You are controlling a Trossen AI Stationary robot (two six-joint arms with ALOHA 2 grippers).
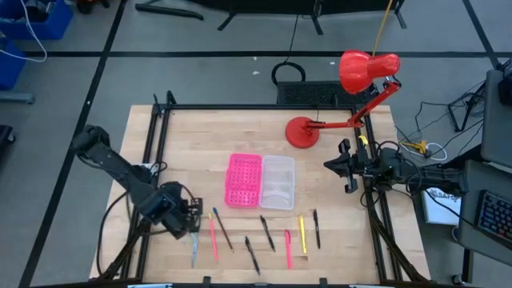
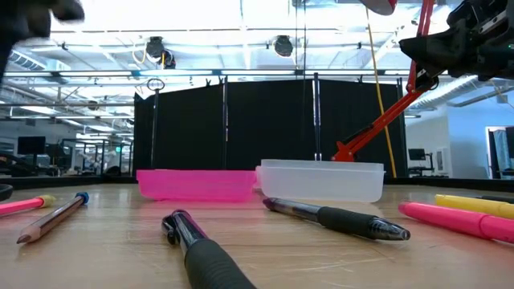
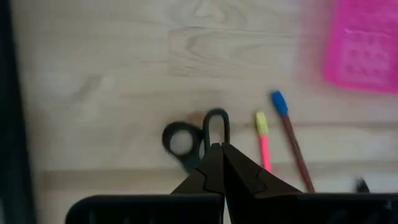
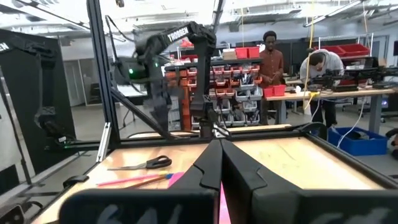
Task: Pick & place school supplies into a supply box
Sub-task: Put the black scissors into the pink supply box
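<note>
The left gripper (image 1: 194, 225) hovers near the desk's front-left corner, fingers pressed together on nothing, directly over the black-handled scissors (image 3: 193, 138), which lie flat on the desk (image 1: 336, 240) beside a pink pen (image 3: 263, 140) and a blue-capped pencil (image 3: 287, 129). With the fingers shut, a descent would likely only nudge the scissors instead of straddling them; their flat loops also offer little to pinch, so they might pivot or slip. The neighbouring pen lies close enough to be knocked aside. The supply box (image 1: 262, 181) sits open mid-desk, pink half beside clear half, with nothing visible inside it. The right gripper (image 1: 346, 166), also closed and empty, waits high at the right edge near the red lamp (image 1: 352, 88).
</note>
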